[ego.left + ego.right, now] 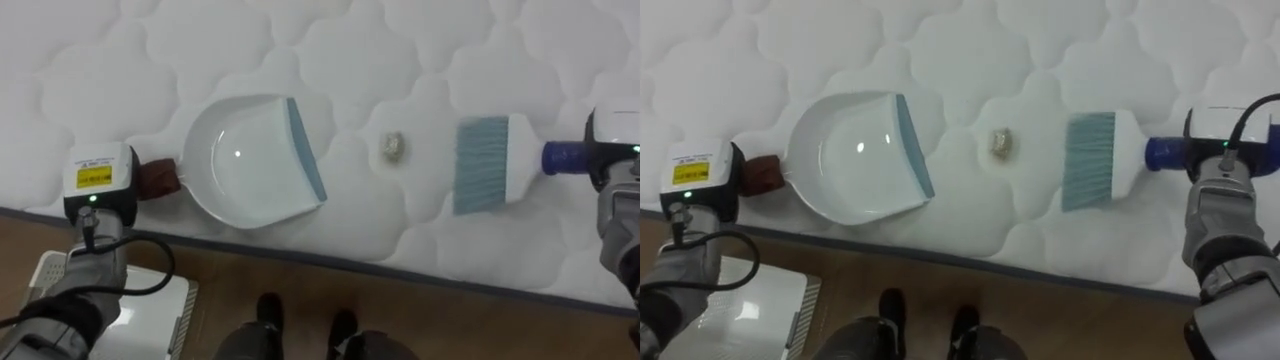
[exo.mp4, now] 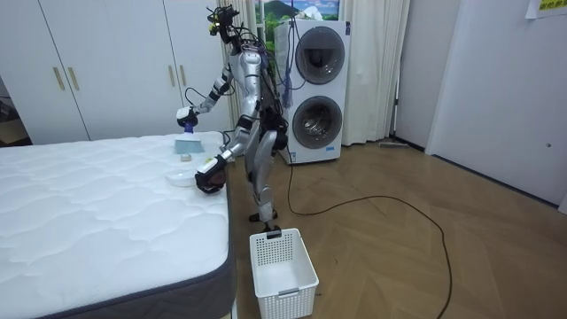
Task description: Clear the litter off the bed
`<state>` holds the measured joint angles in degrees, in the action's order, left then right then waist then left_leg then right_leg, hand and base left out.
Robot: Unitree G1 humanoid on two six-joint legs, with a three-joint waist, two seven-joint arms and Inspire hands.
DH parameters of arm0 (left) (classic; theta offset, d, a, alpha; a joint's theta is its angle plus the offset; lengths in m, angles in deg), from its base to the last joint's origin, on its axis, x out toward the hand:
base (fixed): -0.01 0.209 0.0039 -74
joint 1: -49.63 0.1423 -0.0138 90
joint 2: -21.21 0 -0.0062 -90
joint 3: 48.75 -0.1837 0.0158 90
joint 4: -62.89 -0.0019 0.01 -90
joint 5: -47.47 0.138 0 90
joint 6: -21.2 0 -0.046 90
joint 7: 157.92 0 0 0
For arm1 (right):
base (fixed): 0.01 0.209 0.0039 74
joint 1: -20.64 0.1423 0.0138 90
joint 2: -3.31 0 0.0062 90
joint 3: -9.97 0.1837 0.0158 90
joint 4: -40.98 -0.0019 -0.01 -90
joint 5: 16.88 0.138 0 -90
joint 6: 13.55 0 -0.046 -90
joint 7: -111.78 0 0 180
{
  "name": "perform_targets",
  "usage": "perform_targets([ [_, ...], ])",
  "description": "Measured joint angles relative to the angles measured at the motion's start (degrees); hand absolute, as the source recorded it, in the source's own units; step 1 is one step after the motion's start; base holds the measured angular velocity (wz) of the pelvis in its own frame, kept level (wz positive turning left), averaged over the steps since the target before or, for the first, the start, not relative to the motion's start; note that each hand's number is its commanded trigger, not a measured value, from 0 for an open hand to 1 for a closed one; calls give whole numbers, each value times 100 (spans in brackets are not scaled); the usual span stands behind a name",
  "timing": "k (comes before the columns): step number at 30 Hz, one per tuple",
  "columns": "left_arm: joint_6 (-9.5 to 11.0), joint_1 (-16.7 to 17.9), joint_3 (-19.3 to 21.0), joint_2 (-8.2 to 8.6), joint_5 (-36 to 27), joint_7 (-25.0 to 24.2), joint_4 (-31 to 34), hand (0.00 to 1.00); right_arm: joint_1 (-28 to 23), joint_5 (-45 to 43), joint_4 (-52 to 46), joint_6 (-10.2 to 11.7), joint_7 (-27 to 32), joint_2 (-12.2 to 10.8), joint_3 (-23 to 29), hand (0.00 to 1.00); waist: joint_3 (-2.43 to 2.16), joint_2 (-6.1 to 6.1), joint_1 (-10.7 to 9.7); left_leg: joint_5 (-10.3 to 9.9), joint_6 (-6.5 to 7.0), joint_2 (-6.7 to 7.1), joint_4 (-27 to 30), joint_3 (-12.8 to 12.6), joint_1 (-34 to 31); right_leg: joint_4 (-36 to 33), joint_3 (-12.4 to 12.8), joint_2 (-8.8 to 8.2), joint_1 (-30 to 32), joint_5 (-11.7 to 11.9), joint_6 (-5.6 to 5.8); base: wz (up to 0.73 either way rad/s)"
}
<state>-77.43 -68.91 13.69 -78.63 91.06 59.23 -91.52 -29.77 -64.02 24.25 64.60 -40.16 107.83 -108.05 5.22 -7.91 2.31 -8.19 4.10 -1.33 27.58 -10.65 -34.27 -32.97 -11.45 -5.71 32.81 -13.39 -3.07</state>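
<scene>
The robot stands at the side of the bed point(image 1: 420, 50). On the mattress lies a small crumpled scrap point(image 1: 393, 147), between the white dustpan point(image 1: 245, 160) and the brush point(image 1: 485, 165). The dustpan's brown handle meets the left hand point(image 1: 100, 185) and the brush's blue handle meets the right hand point(image 1: 1225, 150); both hands grip them.
</scene>
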Motion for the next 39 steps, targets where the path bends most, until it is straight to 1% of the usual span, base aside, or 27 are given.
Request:
perform_targets([
  [3,-22,0,-1,-2,3,12,36,100,10,-43,0,0,11,0,0,100,-1,-55,29,0,0,-4,2,3,-7,5,-7,4,0,2,-3,0],
  [12,-31,-4,-71,-2,101,15,156,100,103,10,-2,0,200,-7,-1,100,1,-82,136,0,0,-3,-1,1,-8,20,-21,-2,-2,7,-1,0],
  [17,-58,-7,-73,3,112,14,154,100,108,-81,-21,-27,350,-92,-1,100,2,-81,137,0,0,-11,-14,12,-3,73,-62,15,-33,34,-5,-1],
  [21,-100,-9,-78,21,125,-99,163,100,108,-174,-198,-85,362,-205,-83,100,26,-48,215,-18,-23,-91,-77,12,100,305,-35,134,-210,147,-4,-8],
  [25,-136,-39,-86,52,167,-189,218,100,108,-224,-446,-80,379,-256,-228,100,48,-16,236,-16,-24,-92,-108,47,129,355,-124,133,-269,162,-6,4],
  [26,-157,-45,-82,82,166,-201,217,100,108,-316,-522,-94,381,-297,-227,100,63,6,246,-16,-25,-91,-117,57,139,378,-131,137,-296,162,-6,8],
  [27,-168,-67,-84,105,160,-225,217,100,107,-315,-609,-126,381,-330,-241,100,94,51,245,-11,-32,-88,-131,103,140,447,-153,152,-342,174,-7,10],
  [28,-174,-75,-84,121,159,-246,219,100,107,-316,-621,-151,380,-360,-251,100,106,68,245,-9,-34,-87,-136,122,143,475,-163,160,-364,180,-7,11],
  [29,-197,-72,-84,159,159,-265,221,100,90,-317,-658,-203,368,-443,-260,100,108,73,256,0,-47,-79,-181,143,164,534,-178,173,-402,191,-6,8],
  [30,-225,-72,-82,201,156,-290,220,100,92,-325,-668,-203,367,-505,-297,100,110,76,273,5,-53,-70,-209,149,176,558,-189,173,-413,192,-6,6],
  [33,-225,-72,-82,260,162,-298,242,100,93,-525,-675,-200,357,-590,-343,100,113,115,299,8,-59,-59,-224,206,180,647,-294,171,-461,193,-6,10],
  [36,-222,-71,-82,259,163,-315,288,100,92,-571,-854,-241,251,-585,-460,100,106,127,340,7,-60,-57,-271,207,187,736,-310,174,-487,195,-4,0],
  [39,-220,-67,-83,260,167,-373,382,100,77,-621,-988,-260,86,-589,-462,100,96,147,374,7,-61,-49,-292,205,193,744,-306,170,-485,196,-4,0],
])
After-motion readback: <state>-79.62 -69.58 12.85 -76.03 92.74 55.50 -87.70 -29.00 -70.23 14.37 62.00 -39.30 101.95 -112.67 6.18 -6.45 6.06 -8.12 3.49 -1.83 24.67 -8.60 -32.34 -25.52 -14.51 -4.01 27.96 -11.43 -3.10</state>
